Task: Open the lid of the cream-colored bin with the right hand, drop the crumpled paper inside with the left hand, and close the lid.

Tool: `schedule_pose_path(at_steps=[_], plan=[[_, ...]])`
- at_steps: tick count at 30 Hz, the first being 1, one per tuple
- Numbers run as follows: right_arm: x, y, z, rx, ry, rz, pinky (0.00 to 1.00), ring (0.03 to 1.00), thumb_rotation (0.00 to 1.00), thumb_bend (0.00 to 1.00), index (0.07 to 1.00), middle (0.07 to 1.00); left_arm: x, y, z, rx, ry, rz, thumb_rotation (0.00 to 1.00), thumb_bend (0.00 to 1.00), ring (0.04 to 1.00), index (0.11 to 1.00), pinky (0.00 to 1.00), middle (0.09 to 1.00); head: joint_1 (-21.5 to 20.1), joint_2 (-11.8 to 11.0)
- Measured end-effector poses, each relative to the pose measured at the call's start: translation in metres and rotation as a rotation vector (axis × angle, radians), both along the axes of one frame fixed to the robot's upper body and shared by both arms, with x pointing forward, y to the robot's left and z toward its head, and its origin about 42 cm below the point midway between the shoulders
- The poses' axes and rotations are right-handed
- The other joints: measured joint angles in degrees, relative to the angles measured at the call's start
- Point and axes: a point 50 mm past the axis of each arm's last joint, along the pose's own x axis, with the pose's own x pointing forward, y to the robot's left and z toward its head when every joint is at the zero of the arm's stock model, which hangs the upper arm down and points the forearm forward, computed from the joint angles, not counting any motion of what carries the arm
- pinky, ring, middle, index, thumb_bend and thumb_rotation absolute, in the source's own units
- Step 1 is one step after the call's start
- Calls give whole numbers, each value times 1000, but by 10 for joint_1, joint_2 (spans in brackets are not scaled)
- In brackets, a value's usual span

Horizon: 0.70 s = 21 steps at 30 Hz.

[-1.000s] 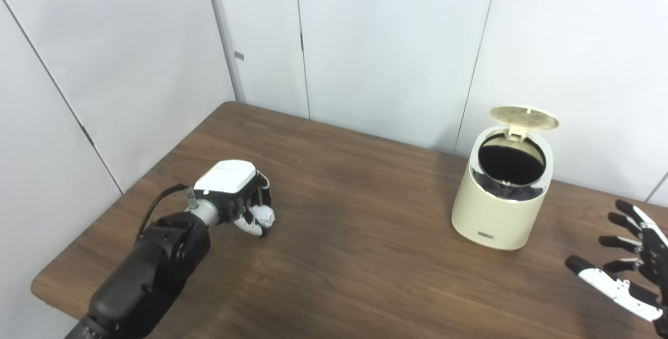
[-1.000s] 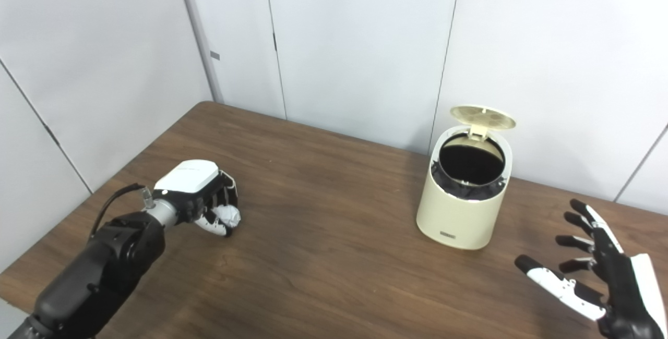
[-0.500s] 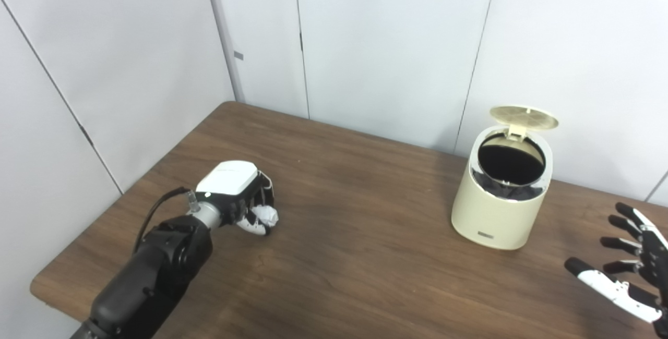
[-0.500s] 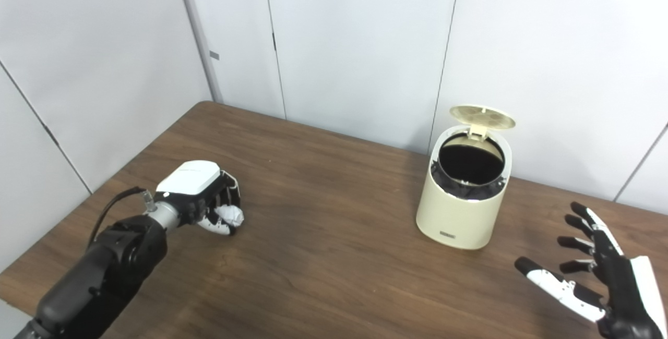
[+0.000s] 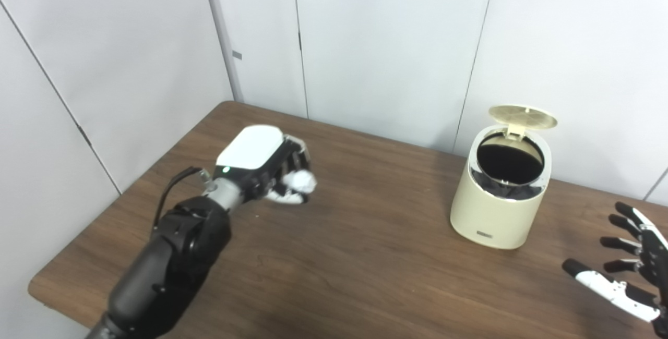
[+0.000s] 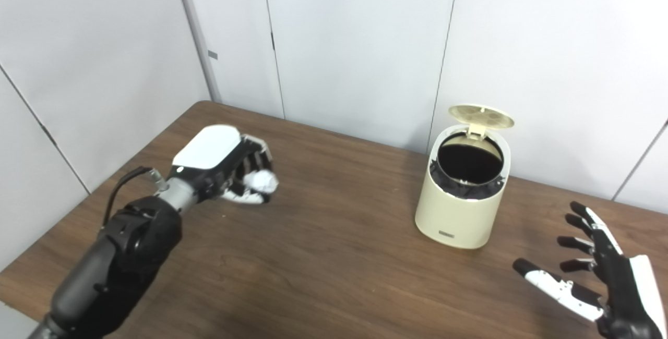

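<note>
At the left, the left hand (image 5: 266, 164) is clenched around the crumpled paper (image 5: 302, 181), a white wad showing past the curled fingers, and it hangs above the wooden tabletop (image 5: 355, 255) rather than resting on it. The paper therefore sits in the air over the left half of the surface, well apart from its target.

The cream-colored bin (image 5: 498, 198) stands upright on the far right of the tabletop, straight to the right of the loaded hand. Its lid (image 5: 523, 117) is tipped up on the rear hinge, leaving the dark round mouth open and facing upward and slightly forward. The carry ahead looks like a long sideways sweep, ending above that mouth.

At the right edge, the right hand (image 6: 600, 276) is released, fingers spread, near the bin but not touching it.
</note>
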Motion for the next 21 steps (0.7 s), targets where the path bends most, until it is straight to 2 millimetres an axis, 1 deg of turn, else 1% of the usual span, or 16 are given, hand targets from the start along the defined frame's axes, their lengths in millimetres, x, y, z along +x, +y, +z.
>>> schedule_pose_path(at_steps=[2, 4, 8, 10, 11, 12, 14, 16, 20, 21], plan=[[0, 2, -1, 1, 5, 0, 602, 794, 322, 677, 894, 880, 2, -6, 2, -27, -14, -3, 0, 495, 353, 542, 280, 456, 0, 0], [0, 2, -1, 3, 8, -2, 615, 798, 287, 685, 889, 881, 4, -11, 3, -57, -18, 8, 0, 495, 353, 541, 279, 459, -19, -4], [0, 5, -2, 16, 20, -9, 653, 806, 300, 693, 886, 900, 8, -26, 14, -94, -57, -3, 0, 494, 348, 540, 264, 450, -55, -11], [1, 7, -3, 21, 25, -10, 646, 801, 288, 698, 881, 896, 13, -35, 18, -119, -79, -20, 0, 494, 347, 541, 266, 452, -70, -13], [1, 8, -4, 22, 22, -8, 626, 793, 275, 700, 877, 891, 16, -41, 21, -132, -91, -33, 0, 493, 347, 543, 268, 454, -70, -16], [3, 9, -6, 20, 21, -7, 613, 789, 274, 700, 876, 890, 18, -45, 22, -141, -98, -45, 0, 493, 347, 544, 269, 455, -83, -16], [7, 9, -10, 11, 14, -6, 578, 774, 297, 706, 874, 884, 23, -54, 25, -157, -110, -71, 0, 493, 348, 545, 275, 457, -98, -19], [7, 11, -13, -8, -2, 1, 563, 762, 318, 710, 872, 874, 29, -60, 27, -167, -119, -90, 0, 494, 353, 543, 284, 461, -120, -25], [9, 15, -16, -20, -36, 18, 575, 767, 347, 738, 869, 874, 43, -70, 24, -199, -114, -125, 0, 495, 364, 542, 313, 469, -149, -33], [9, 16, -18, -19, -37, 18, 574, 767, 349, 736, 870, 875, 44, -72, 23, -214, -119, -131, 0, 495, 364, 542, 312, 469, -149, -33]])
